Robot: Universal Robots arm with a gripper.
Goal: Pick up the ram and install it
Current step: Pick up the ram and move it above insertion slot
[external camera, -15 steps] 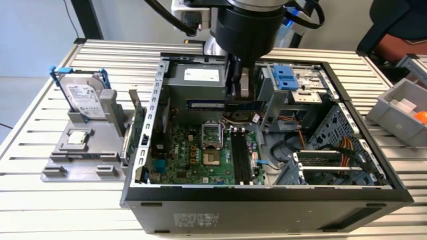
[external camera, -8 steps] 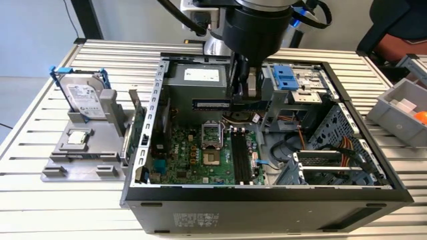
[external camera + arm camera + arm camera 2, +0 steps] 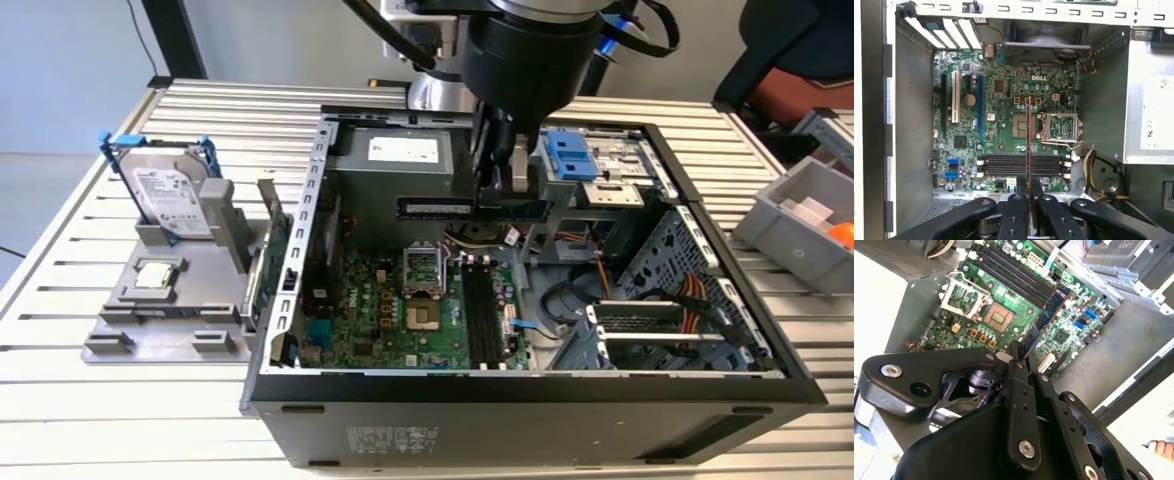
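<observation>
The end effector (image 3: 505, 200) is seen inside the open computer case (image 3: 534, 400), which lies on its side on the slatted table (image 3: 80, 400). Its fingers are closed together on the ram (image 3: 474, 208), gripped near the middle of its length along the upper edge. In the exterior view the ram is held level, in front of the grey power supply (image 3: 400, 160) and above the motherboard (image 3: 387, 310). It appears to be clear of the board, though the gap is hard to judge.

In the first wrist view the ram (image 3: 1028, 130) is seen edge-on as a thin line, clamped between the fingers of the end effector (image 3: 1028, 192). It lies crosswise to the four black memory slots (image 3: 1019, 164) and passes beside the processor socket (image 3: 1019, 125). In the second wrist view the stick (image 3: 1051, 307) runs out from the fingertips over the green board, beyond the slots (image 3: 1014, 275).

Outside the case, towards the exterior view's left, a hard drive (image 3: 174, 195) with blue clips stands in a grey holder (image 3: 160, 300).
</observation>
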